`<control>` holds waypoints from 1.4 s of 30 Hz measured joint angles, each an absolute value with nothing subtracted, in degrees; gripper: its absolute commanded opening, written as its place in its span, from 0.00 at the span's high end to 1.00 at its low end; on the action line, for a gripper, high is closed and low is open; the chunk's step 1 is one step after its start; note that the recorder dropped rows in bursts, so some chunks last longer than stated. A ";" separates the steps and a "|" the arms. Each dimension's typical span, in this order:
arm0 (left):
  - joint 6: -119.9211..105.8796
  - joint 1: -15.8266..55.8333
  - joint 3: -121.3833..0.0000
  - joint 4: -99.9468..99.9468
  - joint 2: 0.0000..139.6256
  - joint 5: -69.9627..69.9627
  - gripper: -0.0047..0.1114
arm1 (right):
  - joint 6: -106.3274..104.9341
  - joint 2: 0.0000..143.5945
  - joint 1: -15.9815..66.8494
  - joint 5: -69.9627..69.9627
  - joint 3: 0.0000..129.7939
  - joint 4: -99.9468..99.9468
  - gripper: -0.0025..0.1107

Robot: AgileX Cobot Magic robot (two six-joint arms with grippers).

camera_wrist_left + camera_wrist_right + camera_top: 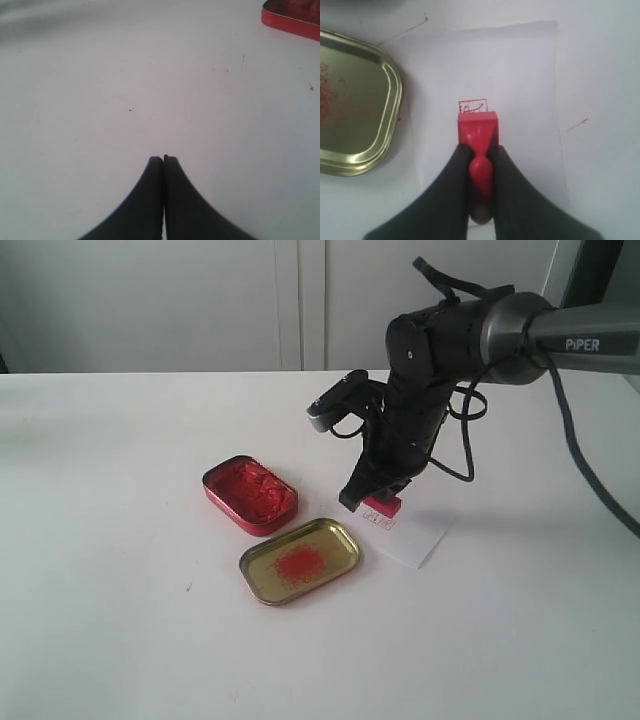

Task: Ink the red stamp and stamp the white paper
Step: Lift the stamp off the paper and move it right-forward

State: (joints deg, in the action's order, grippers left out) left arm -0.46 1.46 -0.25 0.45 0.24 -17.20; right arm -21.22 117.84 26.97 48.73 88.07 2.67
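Observation:
My right gripper (480,150) is shut on the rounded handle of the red stamp (477,131), whose square base sits over the white paper (520,75). A small red imprint (472,106) shows on the sheet just beyond the base. In the exterior view the red stamp (384,506) hangs under my right gripper (375,496) at the far left part of the white paper (415,540). Whether the base touches the sheet I cannot tell. My left gripper (163,159) is shut with nothing in it, over bare table, and is out of the exterior view.
A red tin of ink (250,494) lies left of the paper, and its edge (292,22) shows in the left wrist view. A gold-coloured tin lid with a red smear (300,560) lies in front of it, close to the paper; its rim (385,120) is beside the sheet.

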 measured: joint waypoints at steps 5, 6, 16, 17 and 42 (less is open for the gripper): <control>-0.46 1.46 -0.25 0.45 0.24 -17.20 0.96 | -20.61 117.73 26.97 48.73 88.07 2.48 0.98; -0.46 1.46 -0.25 0.45 0.24 -17.20 0.96 | -20.27 117.65 26.97 48.73 88.07 2.22 0.98; -0.46 1.46 -0.25 0.45 0.24 -17.20 0.96 | -19.37 115.77 26.97 49.05 88.07 -0.33 0.98; -0.46 1.46 -0.25 0.45 0.24 -17.20 0.96 | -19.37 115.57 26.74 49.05 88.07 -1.40 0.98; -0.46 1.46 -0.25 0.45 0.24 -17.20 0.96 | -36.50 112.20 8.39 60.11 75.60 -41.44 0.98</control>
